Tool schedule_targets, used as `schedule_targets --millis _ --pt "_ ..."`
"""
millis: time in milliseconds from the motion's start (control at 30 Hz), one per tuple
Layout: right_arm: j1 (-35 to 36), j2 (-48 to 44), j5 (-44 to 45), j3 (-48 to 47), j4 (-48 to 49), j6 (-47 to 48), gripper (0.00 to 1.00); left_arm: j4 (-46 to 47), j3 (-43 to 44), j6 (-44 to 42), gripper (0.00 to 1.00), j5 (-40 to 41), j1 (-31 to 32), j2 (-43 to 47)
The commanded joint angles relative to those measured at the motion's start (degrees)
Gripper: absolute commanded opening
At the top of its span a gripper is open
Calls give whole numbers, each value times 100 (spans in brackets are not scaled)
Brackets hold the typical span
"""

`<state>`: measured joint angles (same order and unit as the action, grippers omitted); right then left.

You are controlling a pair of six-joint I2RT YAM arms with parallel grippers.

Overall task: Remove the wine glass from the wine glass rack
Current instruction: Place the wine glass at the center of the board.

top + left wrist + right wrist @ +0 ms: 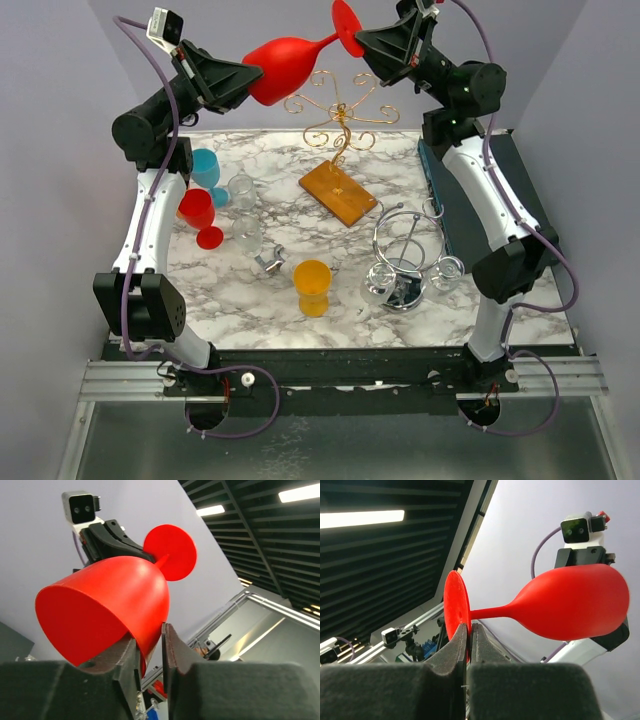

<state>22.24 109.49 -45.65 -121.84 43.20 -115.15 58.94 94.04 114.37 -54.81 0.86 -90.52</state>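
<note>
The red wine glass [290,62] hangs on its side in the air, above and left of the top of the gold wire wine glass rack [340,110], whose wooden base [338,192] rests on the marble table. My right gripper [357,42] is shut on the glass's round foot [454,605], edge-on between the pads. My left gripper [250,80] is at the other end. Its jaws pinch the bowl's wall at the rim [142,655], one finger inside the bowl [110,605] and one outside. The stem [490,612] runs between the two grippers.
On the table's left stand a blue glass [206,168], another red glass [198,212] and clear glasses [241,190]. A yellow cup [312,286] sits front centre. A chrome wire holder [405,260] stands front right, with a dark tray [470,200] along the right side.
</note>
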Motion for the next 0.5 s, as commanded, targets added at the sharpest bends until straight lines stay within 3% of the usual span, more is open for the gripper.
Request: schedule_targets --millis 0,133,300,400,467 --pt "28 -50 -26 247 -202 409 1 436 -20 182 16 163 63 205" --pt "26 -414 11 702 -666 946 1 326 -163 110 0 202 63 347" --pt "-40 -990 275 1147 -1975 2050 40 -455 -234 -419 0 169 54 658" --pt "-140 -1395 583 1352 -2885 2795 67 -1355 -214 -1099 0 150 7 952" --pt "-248 -1693 781 1615 -3272 3141 77 -2076 -186 -1570 0 186 -32 1140"
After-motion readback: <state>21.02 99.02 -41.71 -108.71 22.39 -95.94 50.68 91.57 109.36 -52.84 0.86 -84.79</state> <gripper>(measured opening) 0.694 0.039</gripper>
